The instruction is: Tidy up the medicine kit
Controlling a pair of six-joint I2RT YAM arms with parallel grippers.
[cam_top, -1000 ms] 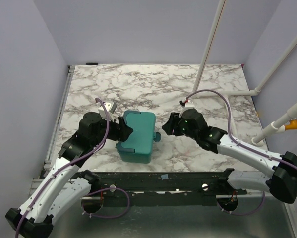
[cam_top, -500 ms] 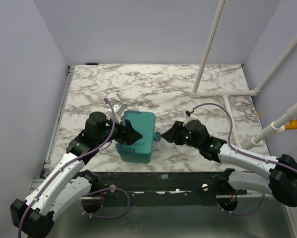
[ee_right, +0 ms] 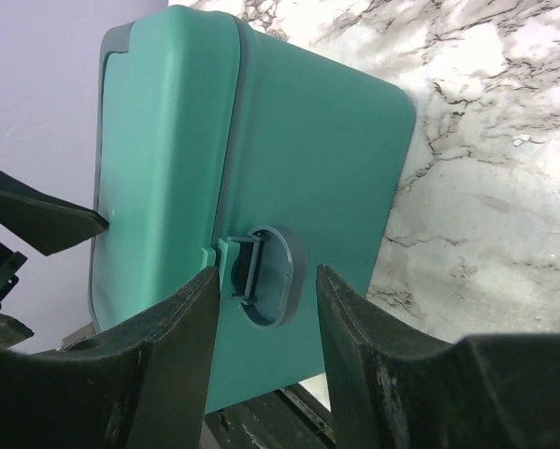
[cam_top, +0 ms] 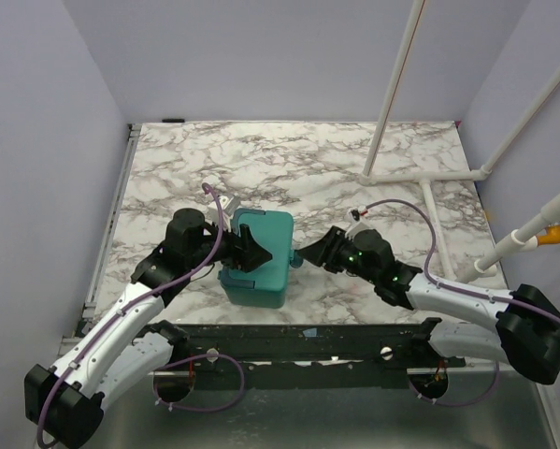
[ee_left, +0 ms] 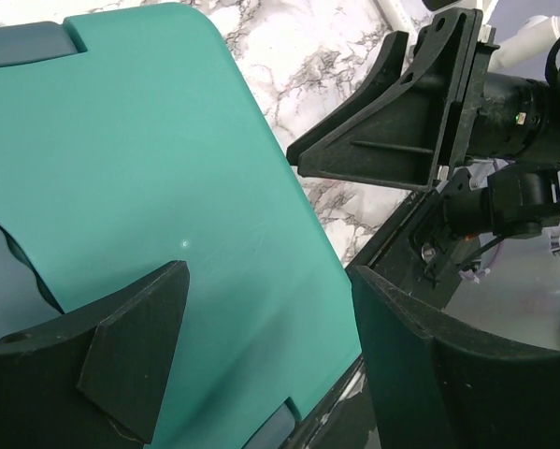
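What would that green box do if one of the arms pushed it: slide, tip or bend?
The medicine kit would probably slide, since smooth plastic sits on a glossy marble table. Its moulded shell looks stiff, unlikely to flex. Its broad base suggests it would rarely tip.

— What lies under the left gripper (ee_left: pixel 268 281)?
— The green box (ee_left: pixel 149 159), jaws spread wide, one finger past its edge.
— And ahead?
— The right gripper's finger (ee_left: pixel 392 140), over the marble table (ee_left: pixel 308 56).
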